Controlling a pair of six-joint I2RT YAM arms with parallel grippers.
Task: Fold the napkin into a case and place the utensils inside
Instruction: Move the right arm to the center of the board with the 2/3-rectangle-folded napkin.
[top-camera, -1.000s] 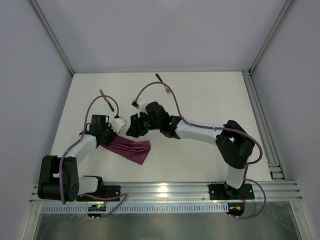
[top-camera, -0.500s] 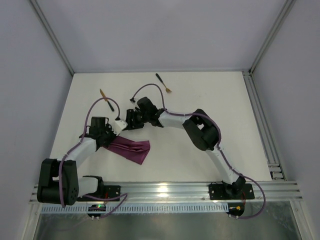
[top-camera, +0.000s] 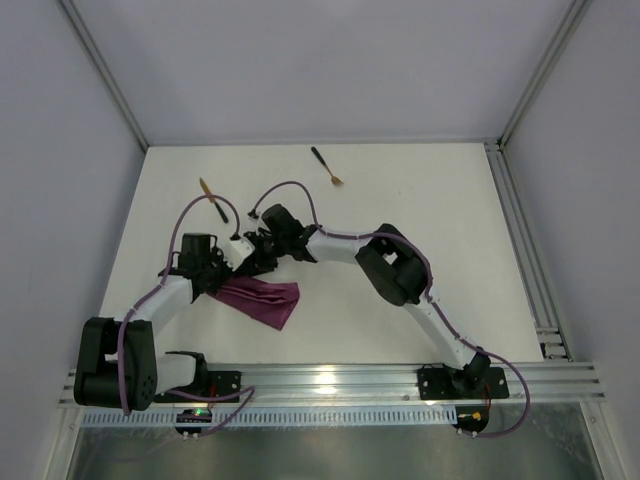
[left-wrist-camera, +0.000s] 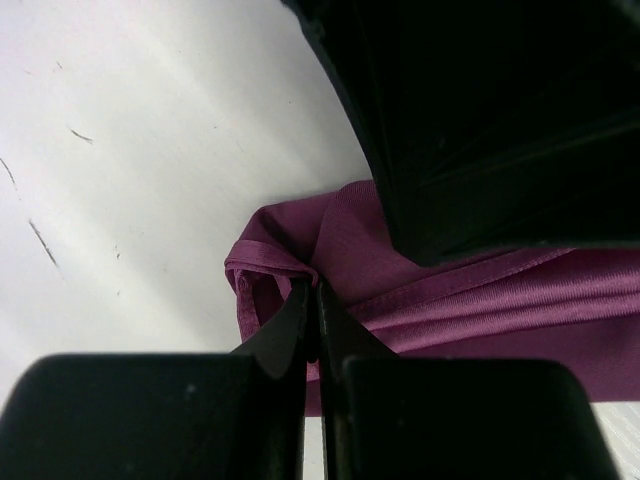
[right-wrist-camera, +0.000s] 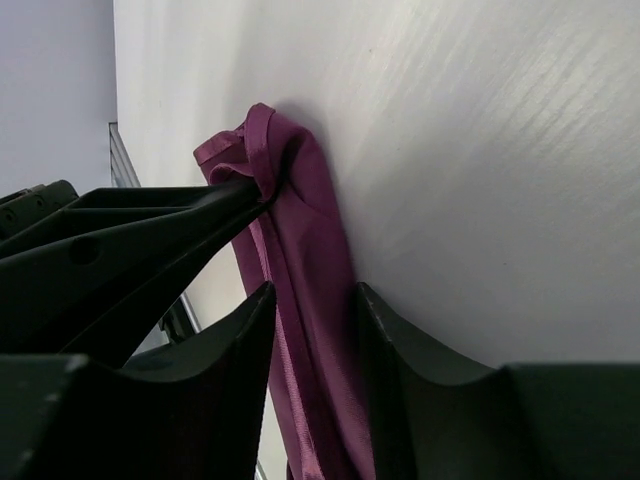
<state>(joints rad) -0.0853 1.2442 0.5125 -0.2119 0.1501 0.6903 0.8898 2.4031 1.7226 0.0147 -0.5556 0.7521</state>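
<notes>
While the napkin (top-camera: 268, 299) lies bunched into a narrow folded strip on the table (top-camera: 430, 210), near the left arm's side and not yet a case, the folding step looks to be the one in hand. At the left, the left pincer (left-wrist-camera: 312, 300) is pressed together on a hemmed corner of the cloth, holding it just off the surface. Just behind it a gold-headed utensil (top-camera: 213, 199) lies apart from the cloth. Next over, the right pincer (right-wrist-camera: 312, 292) stands spread astride the folded edge just beside the left one's grip, with cloth running between its fingers but not pinched. Farther right, near the back edge, the second utensil (top-camera: 326, 166) waits well apart. The next move probably calls for the right pincer to close on that edge, so the left one can let go and the right one take over the cloth.
</notes>
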